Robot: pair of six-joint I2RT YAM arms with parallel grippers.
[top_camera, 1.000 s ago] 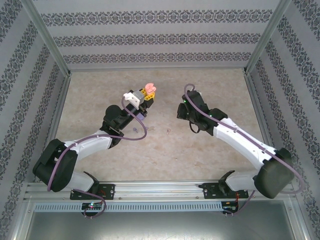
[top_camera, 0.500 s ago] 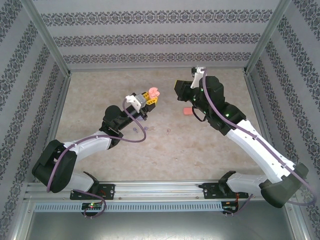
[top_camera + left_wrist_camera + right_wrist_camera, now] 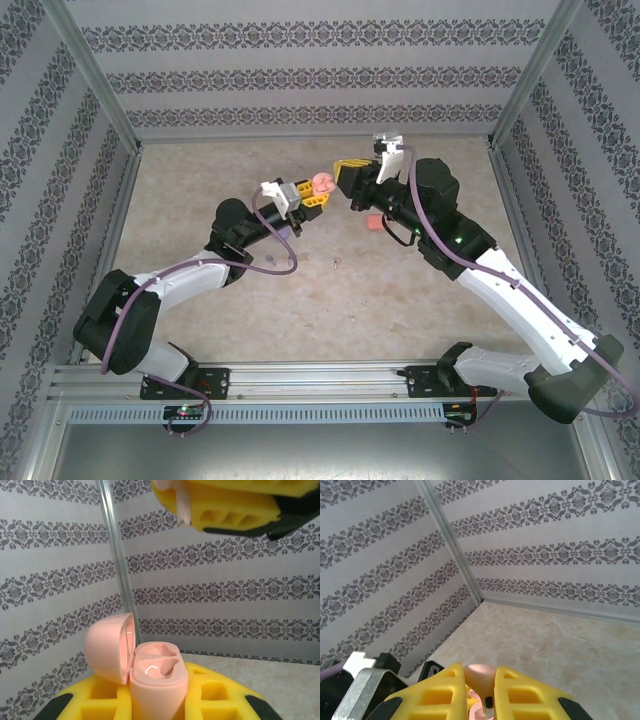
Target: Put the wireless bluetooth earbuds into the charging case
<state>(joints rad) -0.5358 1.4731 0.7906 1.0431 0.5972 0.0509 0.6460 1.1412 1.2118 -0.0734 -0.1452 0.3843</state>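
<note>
The pale pink charging case (image 3: 157, 672) stands upright with its lid (image 3: 107, 647) swung open to the left, and my left gripper (image 3: 159, 692) is shut on its body. In the top view the case (image 3: 322, 184) is held in the air above the table's middle, at the tip of the left gripper (image 3: 310, 192). My right gripper (image 3: 347, 178) hovers just to the right of it, fingertips almost touching it. It is shut on a pale pink earbud (image 3: 481, 677), stem pointing down. That stem (image 3: 183, 507) hangs above the case's two empty wells.
A small pink-red item (image 3: 374, 222) lies on the beige table under the right arm. A tiny pale item (image 3: 336, 263) lies nearer the front. Patterned walls with metal posts (image 3: 95, 85) close in the table on three sides.
My right arm has swung up and left, bringing the earbud over the case. The left gripper has carried the case a little to the right. The pink-red item on the table came into view.
</note>
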